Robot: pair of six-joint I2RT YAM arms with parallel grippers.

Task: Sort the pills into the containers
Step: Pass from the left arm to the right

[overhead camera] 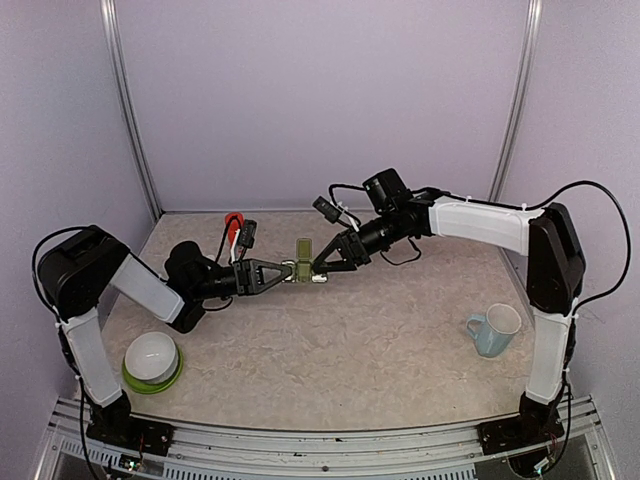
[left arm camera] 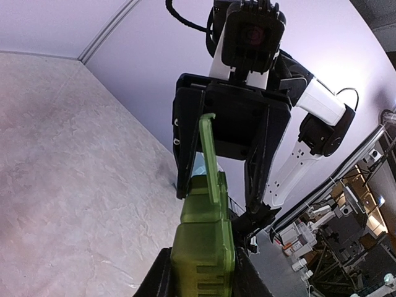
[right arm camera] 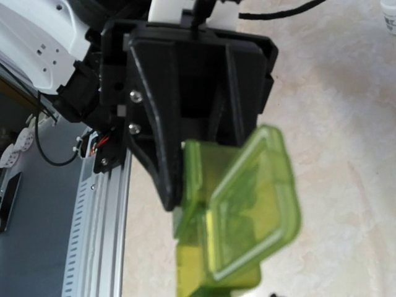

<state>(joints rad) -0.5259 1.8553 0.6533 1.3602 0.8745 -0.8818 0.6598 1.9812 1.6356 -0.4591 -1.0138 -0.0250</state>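
The containers (overhead camera: 300, 270), a green strip of joined square compartments, hang in the air above the table's middle. My left gripper (overhead camera: 288, 271) is shut on the strip's near end (left arm camera: 204, 253). My right gripper (overhead camera: 318, 272) comes from the opposite side, and its fingers (left arm camera: 185, 148) are closing on both sides of the far compartment, not yet gripping it. That compartment's translucent lid (right arm camera: 253, 204) stands open; in the left wrist view the lid (left arm camera: 209, 154) shows edge-on. In the right wrist view, the left gripper's black finger (right arm camera: 154, 154) lies along the strip (right arm camera: 198, 179). No pills show.
An orange-red bottle (overhead camera: 233, 222) stands at the back left, behind the left arm. A white bowl on a green plate (overhead camera: 152, 358) sits at the front left. A pale blue mug (overhead camera: 495, 328) is at the front right.
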